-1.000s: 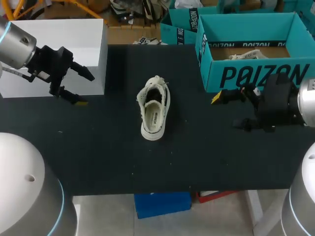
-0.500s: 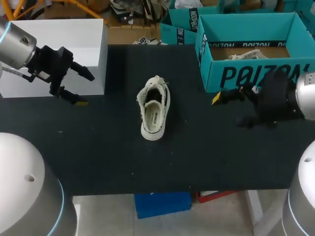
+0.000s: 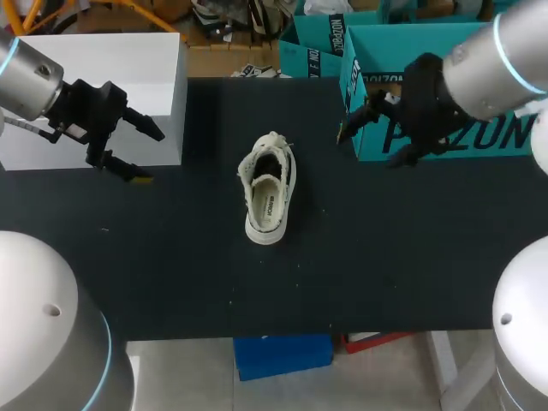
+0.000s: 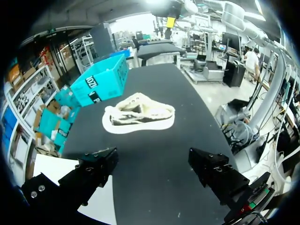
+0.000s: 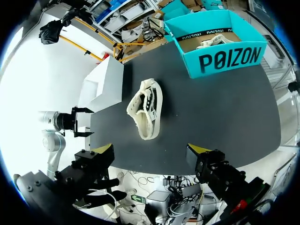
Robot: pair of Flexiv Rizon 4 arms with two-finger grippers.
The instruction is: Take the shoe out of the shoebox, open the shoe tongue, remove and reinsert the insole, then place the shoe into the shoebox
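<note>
One white shoe [image 3: 270, 184] [image 4: 138, 117] [image 5: 146, 108] lies near the middle of the black tabletop [image 3: 188, 274], heel toward the near edge, outside the teal shoebox [image 3: 428, 32] [image 5: 229, 58] at the far right corner. The left tool [image 3: 145, 156] [image 4: 153, 161] hangs by a white box [image 3: 103, 60], fingers spread and empty. The right tool [image 3: 370, 141] [image 5: 150, 152], also spread and empty, sits before the shoebox's left front corner, well apart from the shoe.
</note>
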